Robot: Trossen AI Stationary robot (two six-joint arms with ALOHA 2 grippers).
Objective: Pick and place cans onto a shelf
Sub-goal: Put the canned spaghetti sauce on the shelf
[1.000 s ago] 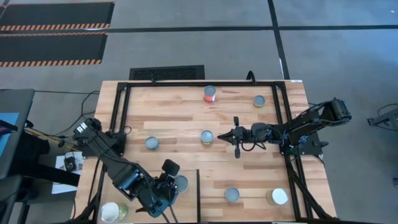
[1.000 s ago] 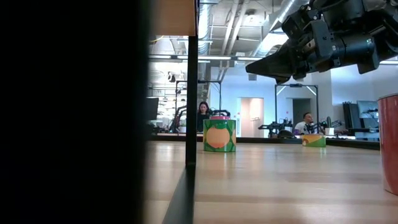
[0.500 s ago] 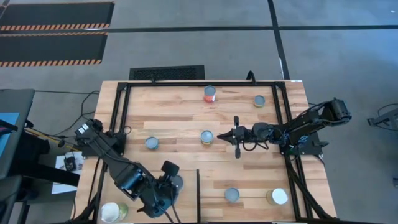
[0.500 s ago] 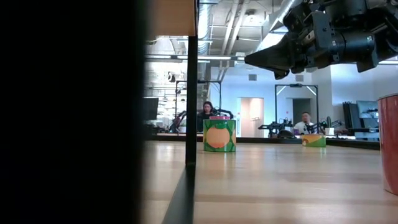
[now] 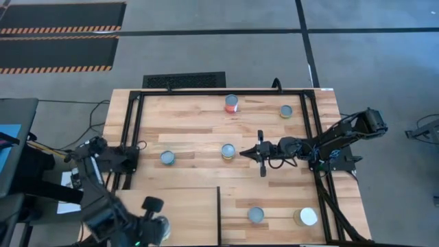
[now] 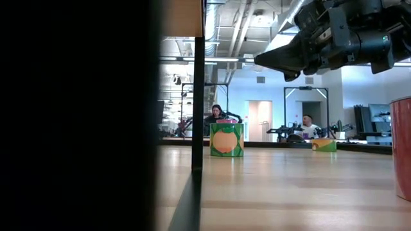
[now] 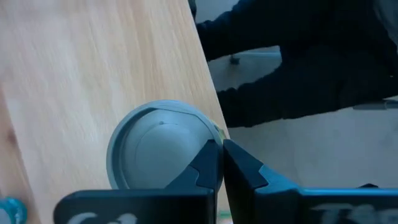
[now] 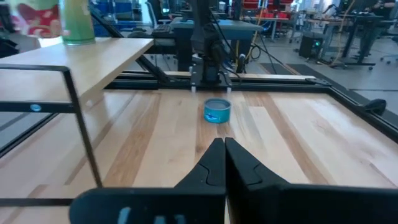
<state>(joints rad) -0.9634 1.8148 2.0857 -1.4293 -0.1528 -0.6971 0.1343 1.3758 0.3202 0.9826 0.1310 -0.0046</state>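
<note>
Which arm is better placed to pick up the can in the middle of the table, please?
The right. The right gripper hovers beside the middle can, pointing at it; the left gripper is far off, over the shelf.

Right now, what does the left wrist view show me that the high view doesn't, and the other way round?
Left wrist only: the left gripper shut, its tips in front of the grey-topped can standing at the edge of the shelf. High only: the tabletop with its scattered cans, and the right gripper shut, pointing at the middle can. Both: that grey-topped can, the pale shelf and the left gripper over it.
</note>
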